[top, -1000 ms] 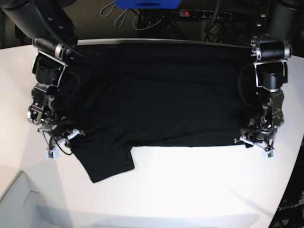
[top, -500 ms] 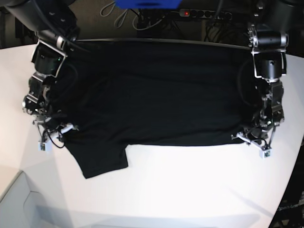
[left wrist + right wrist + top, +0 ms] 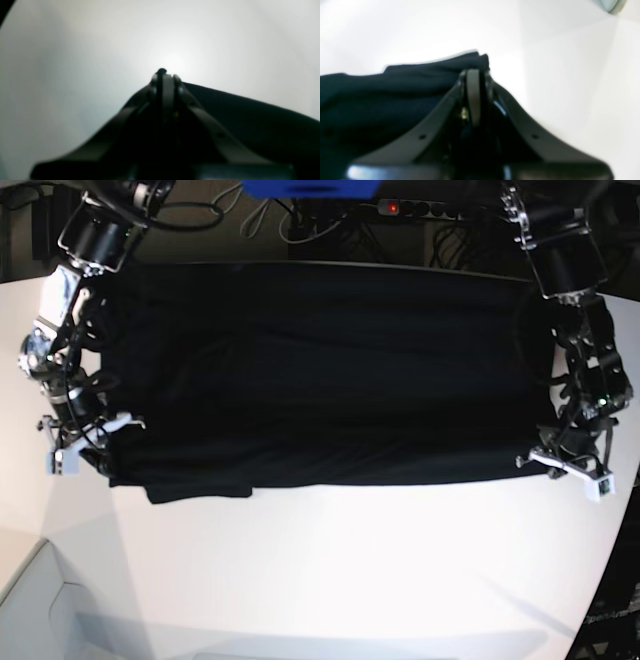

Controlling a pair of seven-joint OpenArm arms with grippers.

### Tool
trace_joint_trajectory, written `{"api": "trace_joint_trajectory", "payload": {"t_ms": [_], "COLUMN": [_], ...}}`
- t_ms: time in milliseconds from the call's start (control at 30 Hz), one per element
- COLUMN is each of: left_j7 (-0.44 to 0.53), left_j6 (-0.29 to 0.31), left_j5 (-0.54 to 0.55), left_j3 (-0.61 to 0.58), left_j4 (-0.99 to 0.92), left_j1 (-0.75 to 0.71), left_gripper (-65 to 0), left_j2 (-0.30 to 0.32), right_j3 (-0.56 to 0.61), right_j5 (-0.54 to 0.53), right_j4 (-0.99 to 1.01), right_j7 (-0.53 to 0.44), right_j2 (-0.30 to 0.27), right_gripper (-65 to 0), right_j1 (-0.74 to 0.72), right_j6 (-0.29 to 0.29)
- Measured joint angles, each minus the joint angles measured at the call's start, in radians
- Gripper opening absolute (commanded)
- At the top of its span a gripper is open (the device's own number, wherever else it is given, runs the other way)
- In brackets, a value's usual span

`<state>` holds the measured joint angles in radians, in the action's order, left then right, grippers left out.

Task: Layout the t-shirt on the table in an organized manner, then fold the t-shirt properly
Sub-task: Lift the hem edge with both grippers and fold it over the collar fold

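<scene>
Both grippers have risen higher above the table since the earlier base frames, pulling the t-shirt (image 3: pixel 320 370) taut into a wide black band; the sleeve that hung loose at lower left a second ago is now only a short flap at the lower-left corner. Base view: shirt spans the far half of the table (image 3: pixel 340 570), its near hem a nearly straight line w/ bare white surface in front of it; left gripper (image 3: pixel 570 465) sits at the shirt's near corner on that view's right, right gripper (image 3: pixel 85 435) at the near corner on the view's left. Jaw detail not resolvable here. Left wrist view (blurred): left gripper (image 3: pixel 165 75) w/ jaws pressed together, black cloth (image 3: pixel 250 120) running off to the right from beside them, a dark nub of fabric showing at the tips, i.e. pinched on the shirt corner; white table (image 3: pixel 75 62) behind. Right wrist view: right gripper (image 3: pixel 475 75) likewise clamped shut, a bunched fold of the shirt (image 3: pixel 395 85) rising just past the tips and spreading left; table (image 3: pixel 570 87) beyond. No print visible in any view.
</scene>
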<state>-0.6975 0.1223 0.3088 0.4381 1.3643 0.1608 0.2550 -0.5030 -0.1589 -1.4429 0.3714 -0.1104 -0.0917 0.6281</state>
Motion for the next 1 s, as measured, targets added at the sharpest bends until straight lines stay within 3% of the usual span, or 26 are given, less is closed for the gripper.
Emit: {"api": "trace_joint_trajectory", "payload": {"t_ms": [167, 433, 667, 1000], "left_j7": [-0.043, -0.063, -0.061, -0.063], "left_j6": [0.003, 0.008, 0.003, 0.003], "left_j5": [0.101, 0.187, 0.299, 0.311], "left_j3": [0.009, 0.14, 0.215, 0.253], "left_j4": [0.179, 0.336, 0.418, 0.436], "left_j1": [-0.121, -0.293, -0.416, -0.529], "left_gripper": [-65.0, -65.0, -65.0, -65.0], "left_j2": [-0.013, -0.038, -0.028, -0.03], "right_j3": [-0.004, 0.0, -0.014, -0.068], "right_j5": [-0.112, -0.218, -0.239, -0.241], "right_j4": [-0.168, -0.286, -0.292, -0.289], "right_j7": [0.01, 0.021, 0.013, 0.011], "right_j2": [0.003, 0.023, 0.017, 0.02], "right_gripper": [-65.0, -65.0, -65.0, -65.0], "right_j1": [0.151, 0.352, 0.419, 0.476], "right_j6": [0.056, 0.058, 0.064, 0.064]}}
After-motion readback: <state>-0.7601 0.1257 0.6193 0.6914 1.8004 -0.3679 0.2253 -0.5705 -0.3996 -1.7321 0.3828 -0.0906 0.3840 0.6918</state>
